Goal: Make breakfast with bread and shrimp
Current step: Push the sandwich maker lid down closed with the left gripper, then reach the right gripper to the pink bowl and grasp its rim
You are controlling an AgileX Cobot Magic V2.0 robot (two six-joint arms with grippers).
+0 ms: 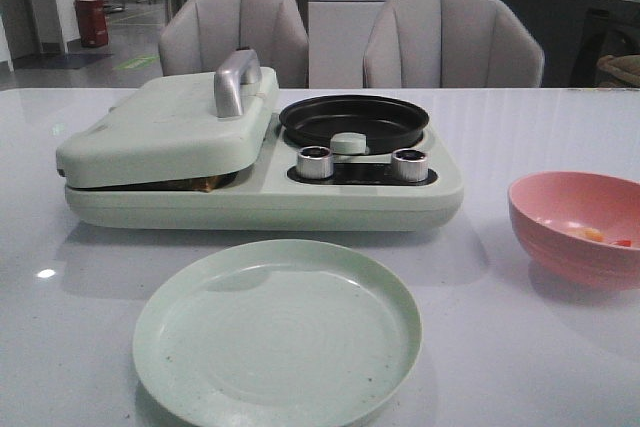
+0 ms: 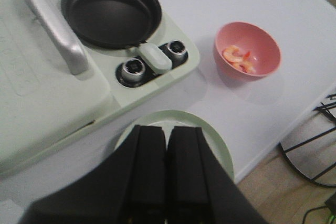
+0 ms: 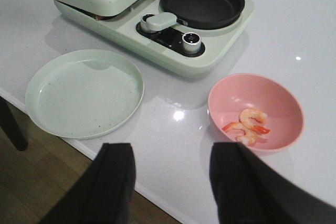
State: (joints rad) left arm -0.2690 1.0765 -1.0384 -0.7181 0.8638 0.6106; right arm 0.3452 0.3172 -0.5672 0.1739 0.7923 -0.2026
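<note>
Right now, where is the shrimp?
The shrimp lies in the pink bowl on the table's right side in the front view, beside the green cooker.

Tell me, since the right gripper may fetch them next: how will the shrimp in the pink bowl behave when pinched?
The shrimp look small and curled, so they would probably slip between wide fingers. Lying loose against the pink bowl's curved inside, they may slide away. The bowl looks light and might shift if nudged.

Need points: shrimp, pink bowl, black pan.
shrimp (image 3: 251,125), right wrist view, middle of the pile.
pink bowl (image 3: 286,98), right wrist view, bare inner wall.
black pan (image 1: 353,117), front view, dark inner floor.
</note>
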